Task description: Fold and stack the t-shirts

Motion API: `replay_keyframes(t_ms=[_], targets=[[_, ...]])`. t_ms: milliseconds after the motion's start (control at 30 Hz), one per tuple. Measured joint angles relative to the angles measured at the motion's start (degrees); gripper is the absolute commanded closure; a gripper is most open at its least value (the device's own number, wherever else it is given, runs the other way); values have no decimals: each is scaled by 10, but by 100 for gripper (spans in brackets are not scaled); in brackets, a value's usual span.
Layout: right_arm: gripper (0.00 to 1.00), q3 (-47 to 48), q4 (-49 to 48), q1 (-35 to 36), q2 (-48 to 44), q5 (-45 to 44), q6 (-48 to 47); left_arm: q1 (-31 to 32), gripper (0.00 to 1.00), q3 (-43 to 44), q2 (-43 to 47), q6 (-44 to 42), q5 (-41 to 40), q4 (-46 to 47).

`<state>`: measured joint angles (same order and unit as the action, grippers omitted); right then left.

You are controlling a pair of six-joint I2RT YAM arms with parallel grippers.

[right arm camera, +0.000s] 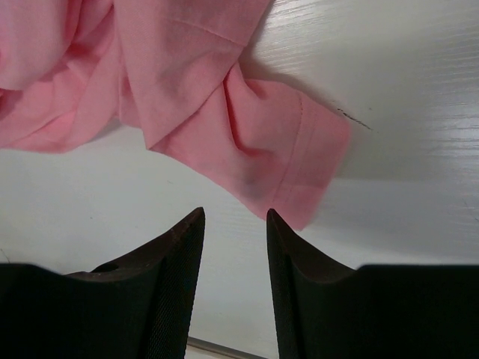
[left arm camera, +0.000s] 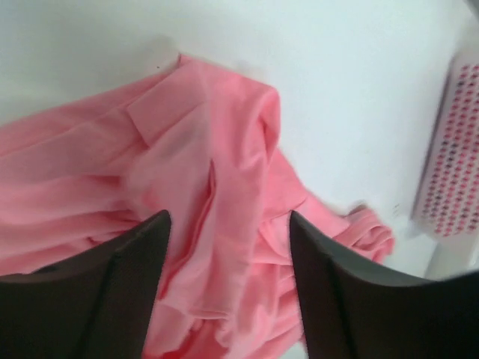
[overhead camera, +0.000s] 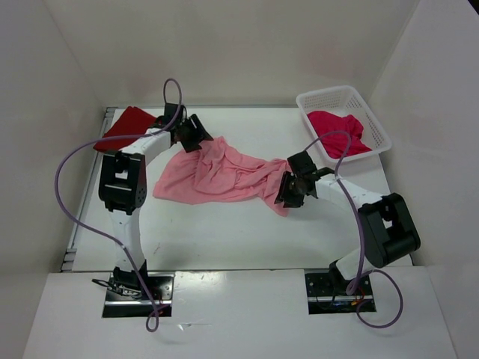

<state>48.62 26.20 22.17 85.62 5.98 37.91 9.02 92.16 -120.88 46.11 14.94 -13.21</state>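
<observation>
A light pink t-shirt (overhead camera: 224, 176) lies crumpled across the middle of the white table (overhead camera: 224, 235). My left gripper (overhead camera: 196, 134) hangs over its far left end. In the left wrist view that gripper (left arm camera: 227, 221) is open, its fingers spread wide above the bunched pink cloth (left arm camera: 209, 149). My right gripper (overhead camera: 288, 191) is at the shirt's right end. It is open (right arm camera: 235, 213) with bare table between its fingers, and a pink sleeve (right arm camera: 292, 164) lies just beyond the tips. A dark red t-shirt (overhead camera: 123, 127) lies flat at the back left. A magenta-crimson t-shirt (overhead camera: 340, 131) sits in the basket.
The white lattice basket (overhead camera: 378, 123) stands at the back right corner and also shows at the right edge of the left wrist view (left arm camera: 453, 149). White walls enclose the table on three sides. Purple cables loop from both arms.
</observation>
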Motion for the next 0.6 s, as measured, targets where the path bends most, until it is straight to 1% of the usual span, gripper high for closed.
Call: replay_keyframes(t_ms=[33,100,133,167,200,233,267,300,367,400,467,533,600], targets=[[55,0,-1,2,1,0,2,-1,24,0,2,4,2,3],[64,-1,-1,4,1,-1,2,-4,25,-27,30,4,-8,10],[69,-1,-3,4,0,-2,3,-7,29,-60,55,4,-13,19],[80,-1,-4,4,0,-2,5,-13,34,-108,92,3,-20,28],[85,-1,-5,4,-1,-3,6,-23,38,-155,136,4,-25,26],[89,-1,-6,5,-4,-2,6,-36,49,-201,181,5,-29,25],[95,-1,-6,5,-9,-3,8,-55,53,-253,232,4,-35,31],[97,-1,-7,5,-13,-4,9,-76,57,-297,282,6,-43,31],[97,-1,-9,5,-23,-6,11,-120,63,-371,375,11,-61,26],[97,-1,-10,5,-28,-6,10,-141,64,-401,417,17,-71,25],[91,-1,-10,7,-37,-7,10,-165,64,-452,481,28,-87,20],[90,-1,-10,10,-44,-6,10,-179,56,-493,509,44,-88,22],[88,-1,-11,13,-47,-6,10,-188,51,-534,509,66,-89,26]])
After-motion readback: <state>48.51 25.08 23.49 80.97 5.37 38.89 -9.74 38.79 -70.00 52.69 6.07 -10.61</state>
